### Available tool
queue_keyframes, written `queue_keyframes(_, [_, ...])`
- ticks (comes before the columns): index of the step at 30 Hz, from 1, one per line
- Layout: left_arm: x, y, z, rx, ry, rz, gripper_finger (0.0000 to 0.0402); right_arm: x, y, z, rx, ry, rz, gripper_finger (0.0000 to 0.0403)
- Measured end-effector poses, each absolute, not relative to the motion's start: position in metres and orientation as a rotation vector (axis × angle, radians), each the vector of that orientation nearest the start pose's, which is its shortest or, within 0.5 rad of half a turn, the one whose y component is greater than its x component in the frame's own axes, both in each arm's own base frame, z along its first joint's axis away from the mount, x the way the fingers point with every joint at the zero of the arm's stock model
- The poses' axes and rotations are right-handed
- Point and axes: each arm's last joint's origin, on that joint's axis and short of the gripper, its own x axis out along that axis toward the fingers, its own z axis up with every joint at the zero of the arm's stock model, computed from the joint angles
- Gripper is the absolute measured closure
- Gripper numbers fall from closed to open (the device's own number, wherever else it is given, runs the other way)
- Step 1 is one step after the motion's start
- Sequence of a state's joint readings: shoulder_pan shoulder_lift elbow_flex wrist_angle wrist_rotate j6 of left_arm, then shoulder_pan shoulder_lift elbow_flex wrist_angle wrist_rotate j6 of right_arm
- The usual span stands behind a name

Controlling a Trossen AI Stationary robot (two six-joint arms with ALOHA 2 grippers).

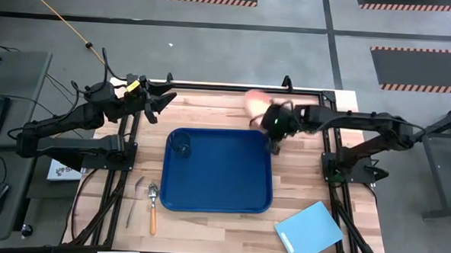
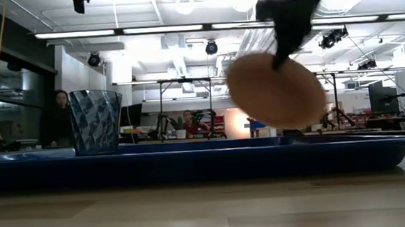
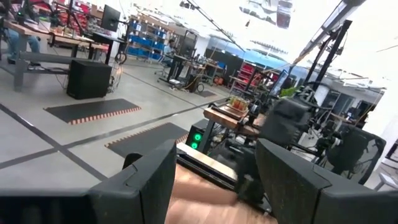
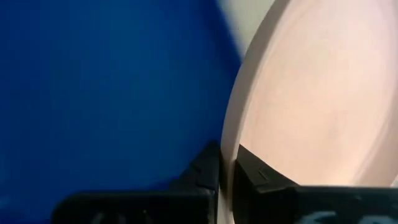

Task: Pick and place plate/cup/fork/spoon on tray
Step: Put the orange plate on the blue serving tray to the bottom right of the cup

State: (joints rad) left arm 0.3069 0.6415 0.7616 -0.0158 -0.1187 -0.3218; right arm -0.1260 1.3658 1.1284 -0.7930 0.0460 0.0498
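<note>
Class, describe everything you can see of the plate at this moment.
The plate is round, shallow, salmon-pink, smooth and matte like plastic. It hangs tilted in the air just beyond the tray's far edge, near its far right corner, touching nothing else. The right gripper pinches its rim between its fingers. It looks motion-blurred from above.

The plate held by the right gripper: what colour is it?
Salmon pink. The plate shows best in the right wrist view, clamped in the right gripper.

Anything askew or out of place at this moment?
Only the round salmon-pink plate: the right gripper pinches its rim, holding it tilted in mid-air just beyond the dark-blue tray's far edge, near the right corner. Nothing looks spilled or damaged.
</note>
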Motion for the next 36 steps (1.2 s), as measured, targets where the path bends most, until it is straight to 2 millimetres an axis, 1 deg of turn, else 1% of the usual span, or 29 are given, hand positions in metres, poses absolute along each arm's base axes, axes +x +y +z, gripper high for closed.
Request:
queue_keyframes(2, [0.133, 0.046, 0.361, -0.307, -0.175, 0.406, 0.019, 0.281, -0.011, 0.282, -0.056, 1.03, -0.043, 0.0401])
queue_keyframes(3, [0.133, 0.046, 0.361, -0.306, -0.181, 0.406, 0.019, 0.286, 0.001, 0.28, -0.13, 1.048, 0.027, 0.0401])
queue_keyframes(5, [0.133, 0.046, 0.363, -0.305, -0.195, 0.403, 0.019, 0.298, 0.024, 0.27, -0.252, 1.081, 0.146, 0.0401])
queue_keyframes(7, [0.132, 0.046, 0.363, -0.304, -0.198, 0.403, 0.019, 0.308, 0.045, 0.257, -0.344, 1.111, 0.229, 0.0402])
queue_keyframes(11, [0.132, 0.046, 0.363, -0.304, -0.198, 0.403, 0.019, 0.32, 0.075, 0.225, -0.421, 1.197, 0.321, 0.0402])
queue_keyframes(16, [0.133, 0.046, 0.363, -0.303, -0.201, 0.402, 0.019, 0.338, 0.104, 0.199, -0.504, 1.129, 0.331, 0.0402])
queue_keyframes(20, [0.133, 0.046, 0.363, -0.303, -0.202, 0.401, 0.019, 0.347, 0.121, 0.184, -0.51, 1.07, 0.381, 0.0402])
queue_keyframes(23, [0.133, 0.046, 0.363, -0.303, -0.202, 0.401, 0.019, 0.348, 0.131, 0.173, -0.517, 1.086, 0.372, 0.04])
queue_keyframes(25, [0.133, 0.046, 0.363, -0.303, -0.202, 0.401, 0.019, 0.348, 0.134, 0.172, -0.528, 1.078, 0.355, 0.039])
queue_keyframes(28, [0.133, 0.046, 0.363, -0.303, -0.202, 0.398, 0.019, 0.348, 0.136, 0.171, -0.487, 1.074, 0.33, 0.0366])
queue_keyframes(32, [0.132, 0.046, 0.363, -0.303, -0.203, 0.398, 0.019, 0.349, 0.137, 0.172, -0.41, 1.071, 0.34, 0.0325])
queue_keyframes(36, [0.132, 0.046, 0.363, -0.322, -0.207, 0.396, 0.019, 0.352, 0.138, 0.174, -0.398, 1.04, 0.338, 0.0284])
